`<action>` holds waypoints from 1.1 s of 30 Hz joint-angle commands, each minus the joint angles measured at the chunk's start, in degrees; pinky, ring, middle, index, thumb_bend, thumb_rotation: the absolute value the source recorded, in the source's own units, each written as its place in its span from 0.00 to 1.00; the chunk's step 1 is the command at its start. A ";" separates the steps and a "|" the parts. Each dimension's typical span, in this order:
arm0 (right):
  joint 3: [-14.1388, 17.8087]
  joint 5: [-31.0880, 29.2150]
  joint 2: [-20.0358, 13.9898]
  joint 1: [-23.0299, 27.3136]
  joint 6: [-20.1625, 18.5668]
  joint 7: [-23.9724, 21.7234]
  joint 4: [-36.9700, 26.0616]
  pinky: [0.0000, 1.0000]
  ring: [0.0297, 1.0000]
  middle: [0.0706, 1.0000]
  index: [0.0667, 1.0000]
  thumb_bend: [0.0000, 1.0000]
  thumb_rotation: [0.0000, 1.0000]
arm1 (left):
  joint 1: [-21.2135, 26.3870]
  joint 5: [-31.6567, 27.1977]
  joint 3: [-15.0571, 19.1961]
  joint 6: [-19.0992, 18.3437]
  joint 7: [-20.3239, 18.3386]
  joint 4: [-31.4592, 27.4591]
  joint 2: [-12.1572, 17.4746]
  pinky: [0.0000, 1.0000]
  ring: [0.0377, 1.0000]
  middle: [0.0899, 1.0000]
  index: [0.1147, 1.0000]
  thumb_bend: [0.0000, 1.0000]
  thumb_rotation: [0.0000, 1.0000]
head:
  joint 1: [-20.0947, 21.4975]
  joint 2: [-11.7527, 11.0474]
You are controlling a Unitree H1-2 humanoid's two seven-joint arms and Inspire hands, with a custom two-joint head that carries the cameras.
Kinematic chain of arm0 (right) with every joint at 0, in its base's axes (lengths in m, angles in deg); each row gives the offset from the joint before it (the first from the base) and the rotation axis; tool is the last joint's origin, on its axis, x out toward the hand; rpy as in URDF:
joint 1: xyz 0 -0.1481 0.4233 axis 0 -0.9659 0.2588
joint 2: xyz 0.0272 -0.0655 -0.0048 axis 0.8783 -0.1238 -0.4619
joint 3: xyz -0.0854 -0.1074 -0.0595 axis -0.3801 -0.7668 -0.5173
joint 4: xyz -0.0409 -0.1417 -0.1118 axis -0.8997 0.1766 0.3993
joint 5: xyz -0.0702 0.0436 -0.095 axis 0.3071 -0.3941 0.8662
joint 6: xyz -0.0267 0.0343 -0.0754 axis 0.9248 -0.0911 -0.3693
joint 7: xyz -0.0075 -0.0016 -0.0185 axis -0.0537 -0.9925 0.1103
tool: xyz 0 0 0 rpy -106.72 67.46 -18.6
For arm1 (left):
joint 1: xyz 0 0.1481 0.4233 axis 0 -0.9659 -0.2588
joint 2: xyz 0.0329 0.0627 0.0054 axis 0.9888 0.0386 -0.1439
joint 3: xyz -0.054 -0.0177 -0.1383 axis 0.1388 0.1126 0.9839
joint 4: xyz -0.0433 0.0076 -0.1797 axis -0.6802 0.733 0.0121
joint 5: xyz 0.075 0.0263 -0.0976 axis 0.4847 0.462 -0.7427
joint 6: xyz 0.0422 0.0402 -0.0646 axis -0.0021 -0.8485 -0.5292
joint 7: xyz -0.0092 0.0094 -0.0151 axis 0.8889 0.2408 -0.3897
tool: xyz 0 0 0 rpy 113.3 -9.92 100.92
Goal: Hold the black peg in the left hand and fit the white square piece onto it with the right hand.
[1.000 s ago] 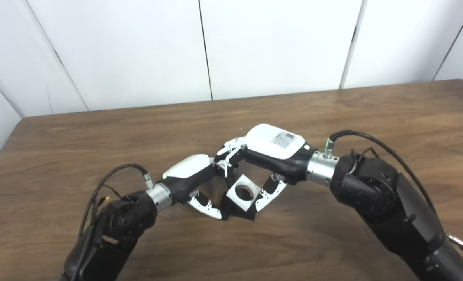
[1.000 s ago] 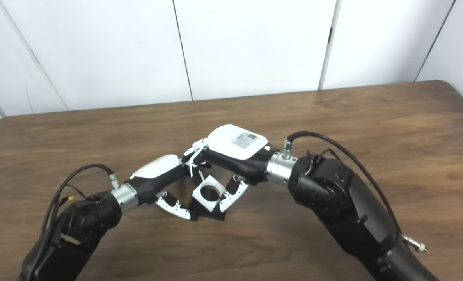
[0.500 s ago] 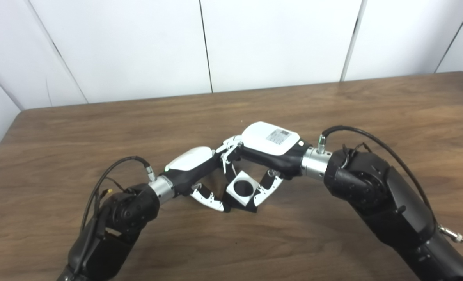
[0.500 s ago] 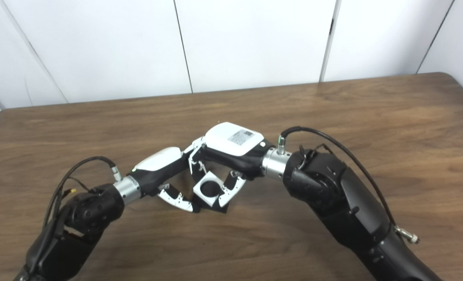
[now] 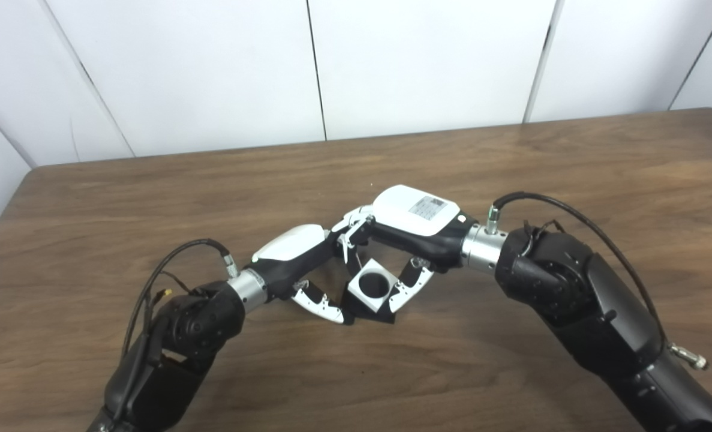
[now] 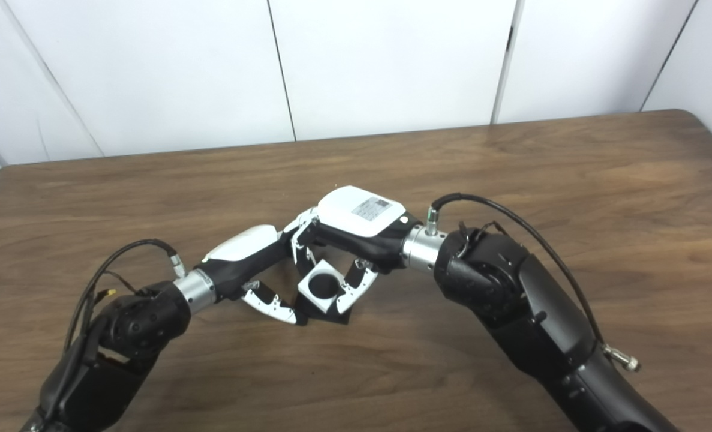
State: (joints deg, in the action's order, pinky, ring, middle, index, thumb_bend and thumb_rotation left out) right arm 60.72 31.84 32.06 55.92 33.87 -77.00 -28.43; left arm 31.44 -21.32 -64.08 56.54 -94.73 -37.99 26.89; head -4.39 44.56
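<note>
1. The white square piece [image 5: 372,288] sits between the two hands at the middle of the table [image 5: 511,162], tilted so its flat face and round hole look up toward the cameras.
2. The right hand [image 5: 412,231] is clamped on that piece: its thumb presses the right edge and its fingers [image 5: 351,231] curl over the far edge.
3. The black peg [image 5: 367,316] shows only as a dark base directly beneath and behind the white piece, touching the table. Its shaft is hidden, and the hole looks dark inside, so I cannot tell how far the peg has entered.
4. The left hand [image 5: 299,264] reaches in from the left with its thumb tip against the black base. It seems closed on the peg, though the fingers on the far side are hidden.
5. The deciding relation is the hole's axis against the peg's long axis. Both seem to lean toward the robot, so the push should probably run down along that lean.
</note>
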 commanded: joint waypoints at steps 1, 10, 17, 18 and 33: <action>0.57 0.27 0.03 2.19 0.92 1.11 0.76 0.77 0.84 0.79 0.44 0.52 0.14 | 0.30 0.97 -0.91 0.46 -0.26 -1.80 0.03 0.98 0.99 0.92 0.43 0.52 0.08 | -0.02 0.06; 0.37 0.78 -0.94 1.71 1.95 0.66 0.94 0.75 0.84 0.79 0.45 0.52 0.14 | 0.58 0.90 -0.81 0.55 -0.12 -1.51 0.03 0.99 0.99 0.92 0.43 0.52 0.08 | 0.18 0.32; -0.17 0.83 -1.74 1.00 1.83 -0.47 0.58 0.76 0.84 0.80 0.44 0.52 0.14 | 0.80 1.18 -0.85 0.32 -0.19 -1.67 0.04 0.99 0.99 0.91 0.43 0.52 0.08 | 0.00 0.52; -0.18 0.80 -1.78 0.94 1.73 -0.55 0.53 0.76 0.84 0.80 0.44 0.52 0.14 | 0.79 1.13 -0.83 0.35 -0.18 -1.67 0.06 0.99 0.99 0.91 0.43 0.52 0.08 | 0.00 0.52; -0.63 2.21 -2.51 0.28 1.13 -1.01 0.15 0.78 0.85 0.80 0.45 0.52 0.14 | 0.67 1.14 -0.70 0.27 -0.21 -1.87 0.28 0.98 0.99 0.92 0.43 0.52 0.08 | 0.22 0.71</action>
State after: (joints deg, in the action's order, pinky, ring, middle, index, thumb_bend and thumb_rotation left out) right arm 60.21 32.62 30.97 55.69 35.57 -76.65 -28.11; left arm 31.47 -21.33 -64.03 56.26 -94.81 -38.05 26.89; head -4.13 45.26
